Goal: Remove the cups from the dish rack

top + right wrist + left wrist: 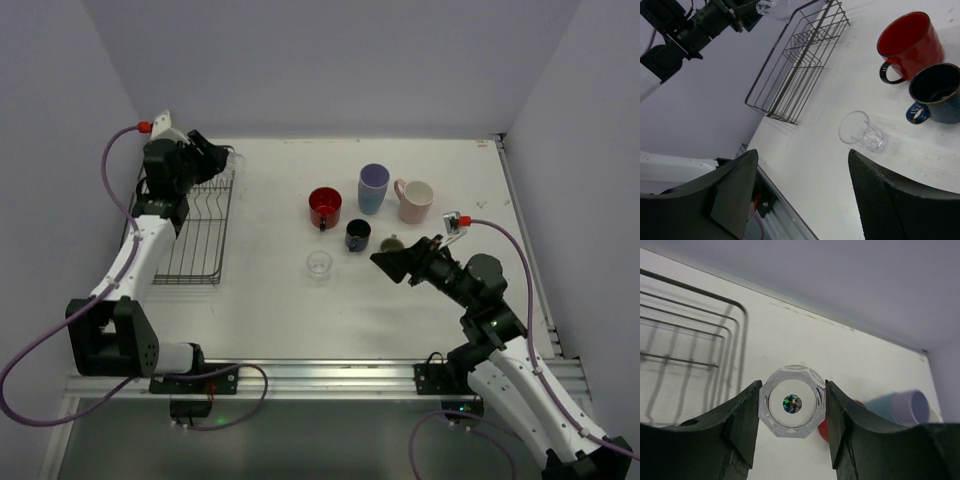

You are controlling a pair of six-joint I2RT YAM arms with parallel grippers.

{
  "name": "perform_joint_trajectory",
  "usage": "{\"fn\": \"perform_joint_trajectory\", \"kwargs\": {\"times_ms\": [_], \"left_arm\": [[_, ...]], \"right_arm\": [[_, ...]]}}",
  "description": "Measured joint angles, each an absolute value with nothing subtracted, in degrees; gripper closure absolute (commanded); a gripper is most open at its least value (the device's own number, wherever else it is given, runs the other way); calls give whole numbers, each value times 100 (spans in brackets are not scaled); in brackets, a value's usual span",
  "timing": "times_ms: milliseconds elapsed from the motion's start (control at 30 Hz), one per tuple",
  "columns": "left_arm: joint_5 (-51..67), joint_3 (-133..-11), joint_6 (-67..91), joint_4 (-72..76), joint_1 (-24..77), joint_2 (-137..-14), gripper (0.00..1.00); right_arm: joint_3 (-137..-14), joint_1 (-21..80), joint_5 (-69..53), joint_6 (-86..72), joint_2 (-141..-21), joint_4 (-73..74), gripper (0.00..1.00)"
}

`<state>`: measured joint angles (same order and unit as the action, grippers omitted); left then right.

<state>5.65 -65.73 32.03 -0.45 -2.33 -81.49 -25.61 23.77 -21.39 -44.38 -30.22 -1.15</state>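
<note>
Above the far end of the dish rack (200, 230), your left gripper (215, 155) has a clear glass (792, 402). In the left wrist view, its faceted base faces the camera. Both fingers (745, 415) press its sides, jaws about half closed, and the glass is off the table.

Your right gripper (802, 157) hangs over the table right of centre, jaws spread wide with nothing between them. It's just beside the beige-olive mug (391, 244); can't tell if it touches. In the right wrist view, the other glass (861, 131) sits on the table ahead of the fingertips, apart from them.

The remaining cups stand on the table well right of the rack: red mug (325, 207), dark blue cup (358, 235), lavender tumbler (373, 187) and pink mug (415, 200).
</note>
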Motion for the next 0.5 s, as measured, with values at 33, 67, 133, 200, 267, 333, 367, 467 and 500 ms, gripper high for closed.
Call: {"fn": "perform_joint_trajectory", "kwargs": {"times_ms": [33, 67, 133, 200, 267, 333, 367, 467, 500], "left_arm": [[711, -6372, 3315, 38, -25, -7911, 100], [847, -6171, 3437, 134, 180, -7695, 100], [1168, -5760, 3739, 412, 572, -7275, 100], [1378, -5380, 4073, 727, 906, -6914, 100], [1498, -5074, 4359, 991, 1205, -6641, 100], [1612, -4755, 4676, 1334, 1518, -6416, 100], [1649, -4569, 4818, 1573, 1710, -6331, 100], [1741, -4086, 5236, 2064, 2231, -6198, 100], [1756, -3948, 5356, 2233, 2394, -6195, 100]], "right_arm": [[-2561, 2403, -2202, -4521, -3028, -239, 26], [-2558, 2432, -2241, -4613, -3044, -364, 26], [-2543, 2508, -2318, -4790, -3122, -692, 27], [-2488, 2563, -2379, -4932, -3269, -1164, 27], [-2449, 2589, -2412, -5050, -3494, -1603, 26], [-2436, 2596, -2519, -5168, -3839, -2097, 24], [-2436, 2604, -2565, -5216, -3988, -2294, 23], [-2458, 2687, -2751, -5439, -4624, -2939, 20], [-2480, 2733, -2810, -5496, -4810, -3087, 19]]}}
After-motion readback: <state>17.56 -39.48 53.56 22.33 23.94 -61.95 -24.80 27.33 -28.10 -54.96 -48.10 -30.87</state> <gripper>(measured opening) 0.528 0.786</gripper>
